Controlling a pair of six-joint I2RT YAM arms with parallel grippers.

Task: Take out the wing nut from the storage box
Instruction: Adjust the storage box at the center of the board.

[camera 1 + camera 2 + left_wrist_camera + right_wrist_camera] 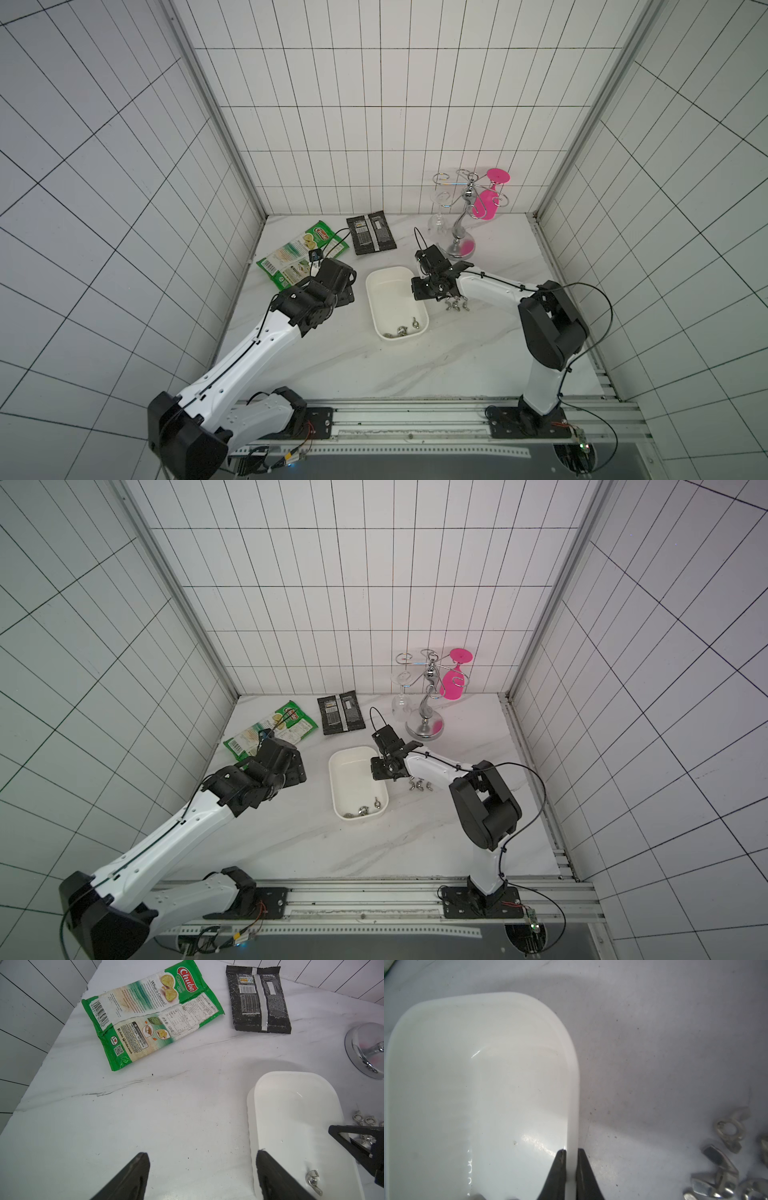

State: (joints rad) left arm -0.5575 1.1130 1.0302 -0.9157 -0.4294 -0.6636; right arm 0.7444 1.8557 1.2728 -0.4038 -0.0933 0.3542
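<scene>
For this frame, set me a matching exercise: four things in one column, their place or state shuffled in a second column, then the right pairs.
Things
1. right gripper
2. left gripper
3. pink glass
4. green snack bag

Place or state
A. lying flat on the table
B. closed on the wall of the storage box
C. hanging upside down from the metal rack
D. wide open, holding nothing

Pairs: 1-B, 2-D, 3-C, 4-A
</scene>
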